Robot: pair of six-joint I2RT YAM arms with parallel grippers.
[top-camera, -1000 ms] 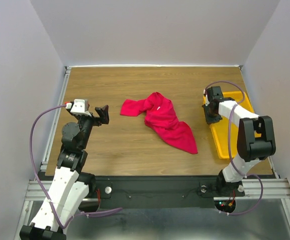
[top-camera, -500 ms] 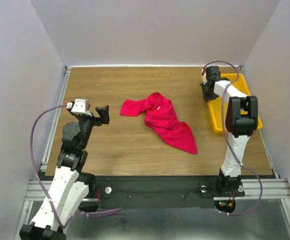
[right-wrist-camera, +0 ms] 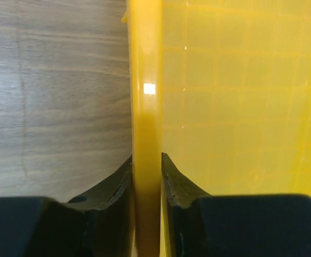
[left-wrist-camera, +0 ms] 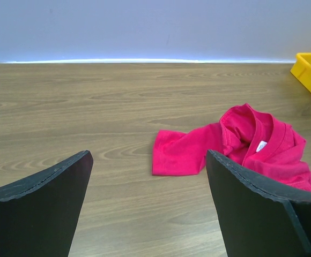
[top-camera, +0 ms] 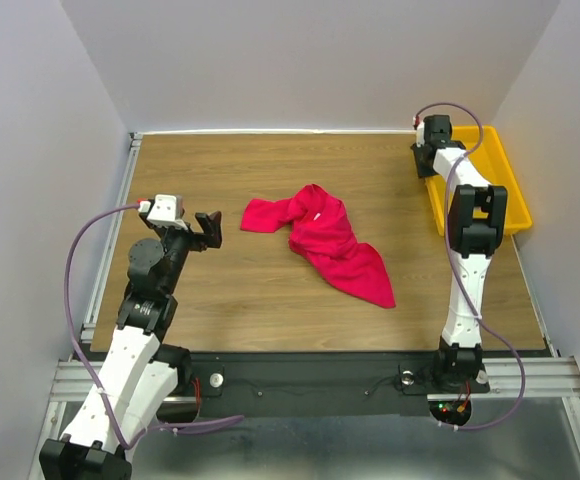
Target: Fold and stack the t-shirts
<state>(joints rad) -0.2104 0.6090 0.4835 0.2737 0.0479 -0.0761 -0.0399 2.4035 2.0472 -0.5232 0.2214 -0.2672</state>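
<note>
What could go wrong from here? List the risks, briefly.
1. The right gripper is clamped on the rim of the tray, which sits at the right edge of the table. A sideways pull might tip it or push it off.
2. The shirt lies crumpled, with layers overlapping. The open left gripper, beside it, may pinch several layers and drag the heap instead of spreading it.
</note>
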